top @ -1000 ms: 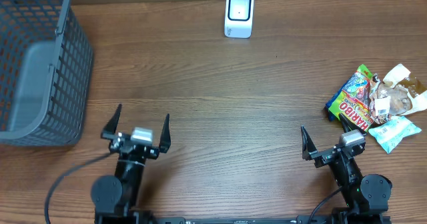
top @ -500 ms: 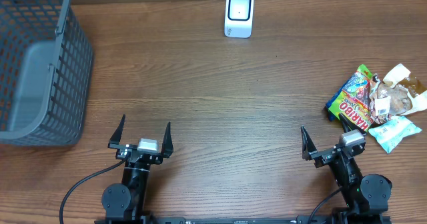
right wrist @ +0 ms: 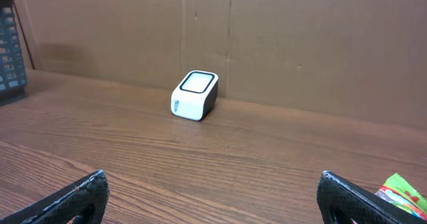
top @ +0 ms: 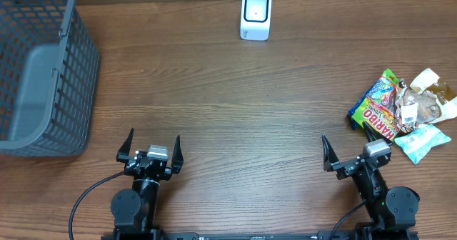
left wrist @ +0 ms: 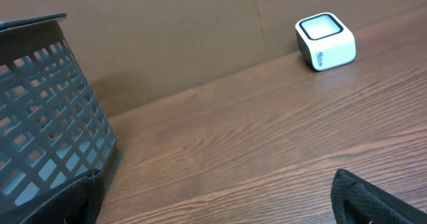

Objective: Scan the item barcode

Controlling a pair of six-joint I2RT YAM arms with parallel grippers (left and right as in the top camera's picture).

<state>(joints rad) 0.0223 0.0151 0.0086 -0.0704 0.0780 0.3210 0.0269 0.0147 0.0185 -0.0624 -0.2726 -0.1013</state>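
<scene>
Brown wood-grain desk point(top: 235, 104), viewed from above, with two arms at the near edge. Left end: grey plastic lattice basket point(top: 78, 68), well apart from everything else. Far edge, centre: white cube-shaped scanner point(top: 255, 15) with a dark-rimmed window, set against a brown cardboard backdrop point(right wrist: 267, 44). Right end: heap of snack packets, touching and partly overlapping. Colourful Haribo sweet bag point(top: 378, 104) nearest the desk's centre; clear packet of brown pieces point(top: 421, 106) bearing a white label just beside it; pale blue packet point(top: 423, 140) nearest the arms. All packets lying on the desk, held by neither arm, well apart from the scanner.

Left gripper point(top: 154, 138): spread to full width, holding nothing, over bare wood to the right of the basket and apart from it. In the left wrist view, black fingertips point(left wrist: 373, 201) at the lower corners, basket at left, scanner ahead at upper right.

Right gripper point(top: 350, 146): likewise spread wide and empty, just beside the Haribo sweet bag; contact between its outer finger and the bag not discernible from above. In the right wrist view, black fingertips point(right wrist: 73, 197) at both lower corners, scanner ahead and slightly left.
</scene>
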